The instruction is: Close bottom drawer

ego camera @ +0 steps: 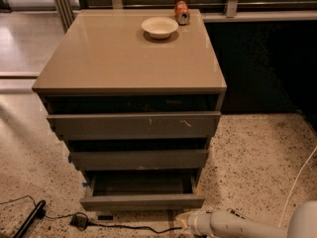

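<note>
We see a speckled terrazzo floor [257, 152] running under a grey-brown cabinet [124, 58], with a dark wall panel to its right and railings behind its back edge.

The gripper [184, 222] sits low at the bottom of the view, near the floor, at the end of a white arm [237, 226] that comes in from the lower right. Only its pale tip shows; we cannot tell how far open it is, and we see nothing in its hold.

Just above and to the left of it is the bottom drawer [143, 201], pulled out towards us past the cabinet's front edge. Its long axis runs left to right, parallel to that front edge, and its plain front faces us. The gripper lies just beside the drawer front's right end, below it; we cannot tell whether they touch.

Above, the middle drawer [138, 159] and the scratched top drawer [133, 124] also stand partly out. A black cable [124, 227] trails along the floor under the front edge. Near the back right corner of the top stand a white bowl [159, 27] and a can [182, 12].
</note>
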